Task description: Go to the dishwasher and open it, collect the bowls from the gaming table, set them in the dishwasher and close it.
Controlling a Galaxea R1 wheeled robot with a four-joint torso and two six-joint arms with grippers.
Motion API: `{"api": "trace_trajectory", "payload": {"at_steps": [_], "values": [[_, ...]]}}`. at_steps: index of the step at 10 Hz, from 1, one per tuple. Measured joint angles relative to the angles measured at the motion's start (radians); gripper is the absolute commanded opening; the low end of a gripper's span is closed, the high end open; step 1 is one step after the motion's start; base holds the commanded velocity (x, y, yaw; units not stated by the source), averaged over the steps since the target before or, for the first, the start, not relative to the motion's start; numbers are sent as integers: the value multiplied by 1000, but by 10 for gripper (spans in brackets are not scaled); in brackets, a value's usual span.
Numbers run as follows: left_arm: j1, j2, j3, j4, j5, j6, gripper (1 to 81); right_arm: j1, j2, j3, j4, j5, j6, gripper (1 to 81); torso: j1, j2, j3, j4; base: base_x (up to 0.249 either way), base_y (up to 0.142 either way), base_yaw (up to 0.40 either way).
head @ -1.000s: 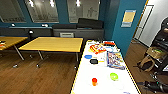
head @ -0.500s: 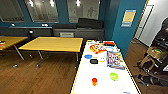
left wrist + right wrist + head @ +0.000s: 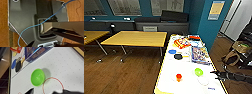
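The right arm (image 3: 239,76) is seen extended in from the right side of the head view, held low and roughly level, alongside the right edge of the gaming table (image 3: 189,75). The right gripper (image 3: 216,74) is carried at the arm's tip, just past the table's yellow edge, its dark fingers (image 3: 214,72) pointed inward over the white top and set slightly apart. In the right wrist view, dark fingertips (image 3: 30,91) are shown poised above the table's white surface, touching nothing. In the left wrist view, the robot's own dark plate (image 3: 25,18) and jointed bar (image 3: 70,26) are shown, crossed by a thin blue cable (image 3: 37,25).
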State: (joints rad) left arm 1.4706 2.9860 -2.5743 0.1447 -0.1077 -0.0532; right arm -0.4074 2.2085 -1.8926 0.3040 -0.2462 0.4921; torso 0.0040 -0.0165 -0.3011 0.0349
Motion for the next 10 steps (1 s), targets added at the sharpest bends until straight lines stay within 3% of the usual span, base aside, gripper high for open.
{"api": "trace_trajectory", "payload": {"at_steps": [4, 10], "values": [[-13, -3, 0, 0, -1, -3, 811, 42, 0, -7, 6, 1, 12, 811, 1, 1, -72, 0, 0, 0, 0], [-17, -3, -7, -14, -4, -3, 811, 121, 83, -82, 7, 10, 27, 811, 1, 2, -79, 0, 0, 0, 0]]}}
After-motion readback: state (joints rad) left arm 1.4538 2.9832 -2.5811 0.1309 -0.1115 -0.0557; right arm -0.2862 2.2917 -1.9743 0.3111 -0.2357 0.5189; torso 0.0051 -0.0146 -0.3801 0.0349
